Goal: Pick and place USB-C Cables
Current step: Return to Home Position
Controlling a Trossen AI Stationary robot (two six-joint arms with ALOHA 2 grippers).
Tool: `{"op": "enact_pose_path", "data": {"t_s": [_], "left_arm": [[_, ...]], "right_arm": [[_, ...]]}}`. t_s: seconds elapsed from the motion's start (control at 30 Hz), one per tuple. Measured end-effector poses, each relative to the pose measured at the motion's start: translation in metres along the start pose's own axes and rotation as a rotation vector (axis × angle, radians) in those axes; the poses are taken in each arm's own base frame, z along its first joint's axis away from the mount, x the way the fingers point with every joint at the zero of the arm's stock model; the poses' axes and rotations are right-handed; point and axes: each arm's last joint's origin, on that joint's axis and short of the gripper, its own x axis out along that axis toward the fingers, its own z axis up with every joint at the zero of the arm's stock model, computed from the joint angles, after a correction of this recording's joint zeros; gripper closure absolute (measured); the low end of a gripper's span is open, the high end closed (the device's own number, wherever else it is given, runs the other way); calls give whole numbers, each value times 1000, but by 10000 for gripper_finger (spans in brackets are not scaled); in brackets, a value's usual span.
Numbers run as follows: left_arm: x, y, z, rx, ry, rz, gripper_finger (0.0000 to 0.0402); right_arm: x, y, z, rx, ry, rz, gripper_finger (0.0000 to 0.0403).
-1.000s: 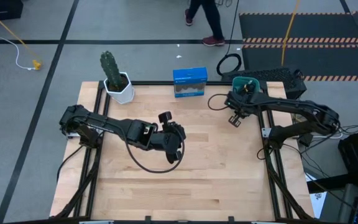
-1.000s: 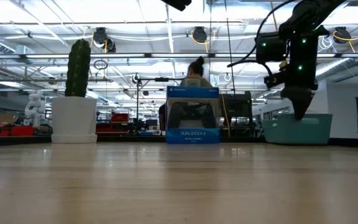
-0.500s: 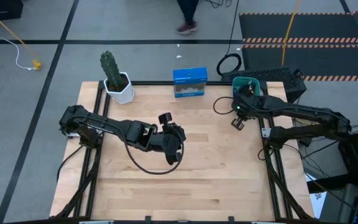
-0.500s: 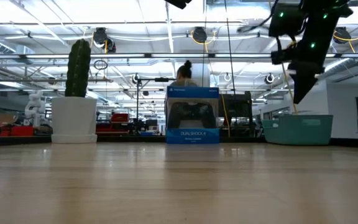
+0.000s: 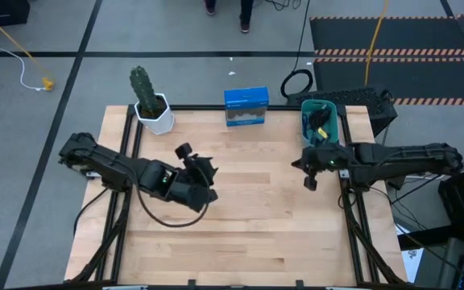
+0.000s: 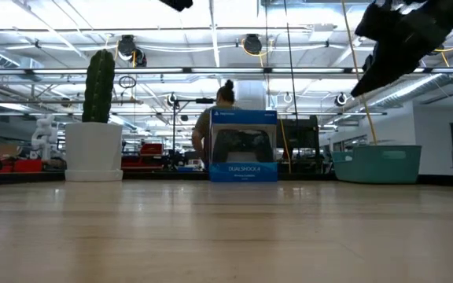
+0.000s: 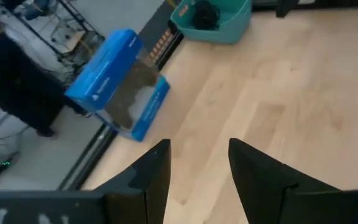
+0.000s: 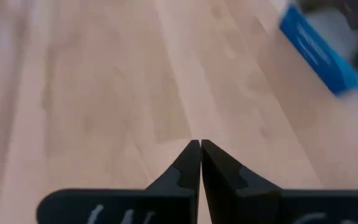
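Homing, seemingly, with USB-C cables [image 5: 320, 125] heaped inside teal bin [image 5: 304, 121] at table's 1 o'clock. Right gripper [image 8: 201, 144] at bin's 6 o'clock, fingers pressed together, empty; left gripper [image 7: 197, 146] at 9 o'clock of centre, fingers parted, empty. Next: fold arms back, clear of bin.

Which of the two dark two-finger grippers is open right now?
The dark left gripper: its wrist view shows both fingers standing apart, light wooden table visible between them. The dark right gripper has its fingertips pressed together, empty.
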Motion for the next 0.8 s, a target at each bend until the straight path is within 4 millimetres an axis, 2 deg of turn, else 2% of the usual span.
{"op": "enact_pose_path", "data": {"t_s": [0.27, 0.5, 0.67, 0.8], "left_arm": [[33, -5, -36, -30, -83, -167, 245], [46, -8, -86, -65, -196, -272, 314], [50, -11, -116, -72, -331, -338, 359], [57, -9, -136, -80, -412, -405, 385]], "right_arm": [[13, 16, -28, -88, -265, 133, 397], [27, 21, -55, -173, -396, 181, 397], [32, 22, -63, -181, -517, 188, 397], [36, 21, -69, -193, -511, 186, 397]]}}
